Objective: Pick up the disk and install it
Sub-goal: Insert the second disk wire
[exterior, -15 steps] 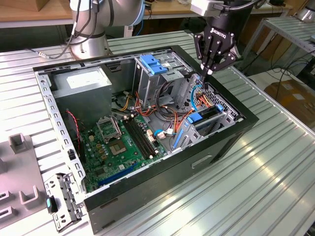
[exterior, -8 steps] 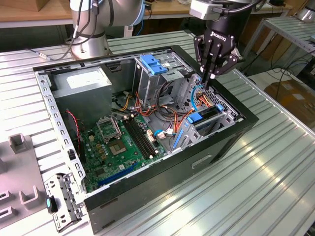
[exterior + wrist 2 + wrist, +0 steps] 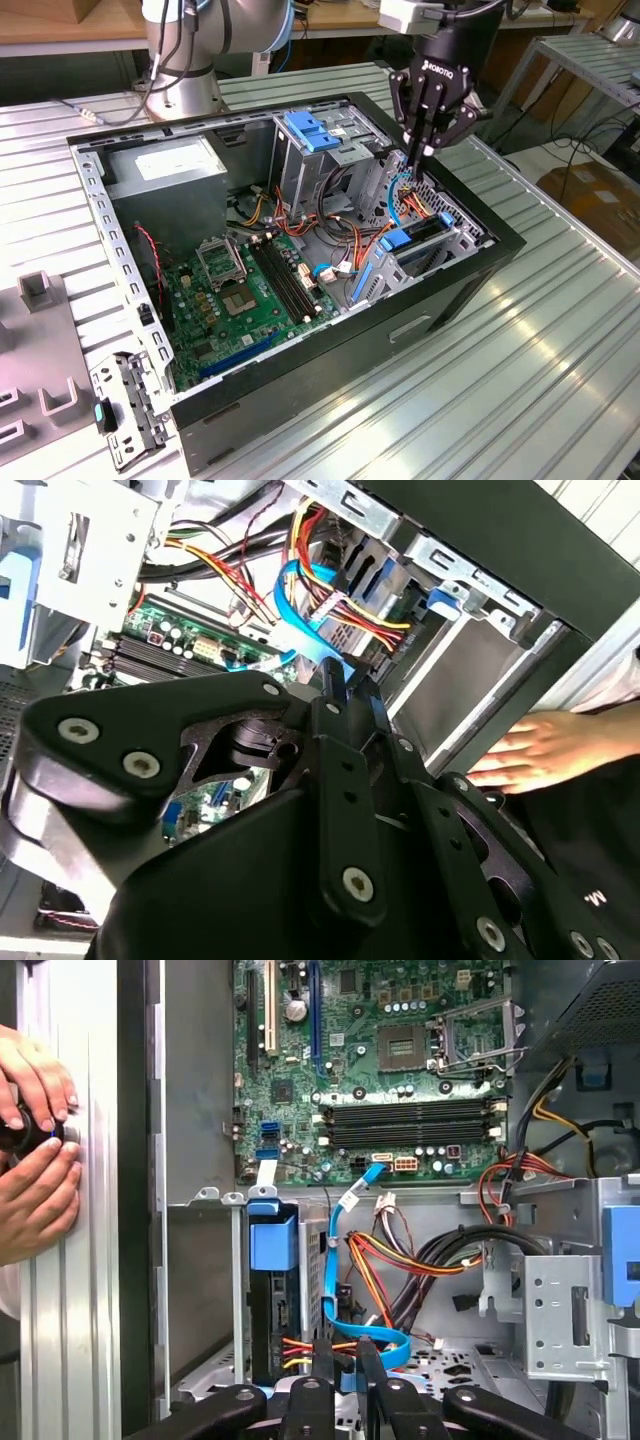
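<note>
Since the computer case [image 3: 300,250] lies open on its side on the table [image 3: 560,330], the drive bay faces upward for loading from above. The disk [image 3: 272,1290] stands edge-on in that bay, apparently seated. Directly over the bay's cables, the gripper [image 3: 428,150] points straight down, fingers [image 3: 322,1360] drawn nearly together and holding nothing. A person's hands [image 3: 35,1150] rest beside the case.
</note>
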Controlling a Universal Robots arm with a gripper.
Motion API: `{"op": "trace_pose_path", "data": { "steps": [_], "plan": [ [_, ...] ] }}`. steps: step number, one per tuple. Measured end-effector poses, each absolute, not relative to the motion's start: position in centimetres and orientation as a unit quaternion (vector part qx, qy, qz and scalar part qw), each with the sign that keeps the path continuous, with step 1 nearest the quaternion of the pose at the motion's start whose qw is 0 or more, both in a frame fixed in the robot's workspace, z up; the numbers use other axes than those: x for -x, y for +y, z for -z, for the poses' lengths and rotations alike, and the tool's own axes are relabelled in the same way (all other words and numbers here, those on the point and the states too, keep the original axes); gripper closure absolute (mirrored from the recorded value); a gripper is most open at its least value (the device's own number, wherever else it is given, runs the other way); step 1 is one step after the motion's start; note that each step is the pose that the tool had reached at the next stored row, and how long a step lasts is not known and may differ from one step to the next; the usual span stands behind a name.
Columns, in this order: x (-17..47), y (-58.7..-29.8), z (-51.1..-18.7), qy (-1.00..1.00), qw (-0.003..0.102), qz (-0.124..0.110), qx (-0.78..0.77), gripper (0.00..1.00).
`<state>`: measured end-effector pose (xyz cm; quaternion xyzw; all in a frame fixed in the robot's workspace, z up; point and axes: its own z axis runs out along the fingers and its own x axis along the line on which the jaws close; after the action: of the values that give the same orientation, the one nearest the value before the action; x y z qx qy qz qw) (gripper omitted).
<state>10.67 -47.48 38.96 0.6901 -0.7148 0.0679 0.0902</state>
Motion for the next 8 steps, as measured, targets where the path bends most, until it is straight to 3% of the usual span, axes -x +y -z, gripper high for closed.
{"op": "trace_pose_path", "data": {
  "steps": [4,8],
  "plan": [
    [-10.7,-47.2,-38.7,-0.713,0.104,-0.083,-0.688,0.76],
    [-10.8,-47.1,-37.8,-0.713,0.107,-0.086,-0.688,0.76]
  ]
}}
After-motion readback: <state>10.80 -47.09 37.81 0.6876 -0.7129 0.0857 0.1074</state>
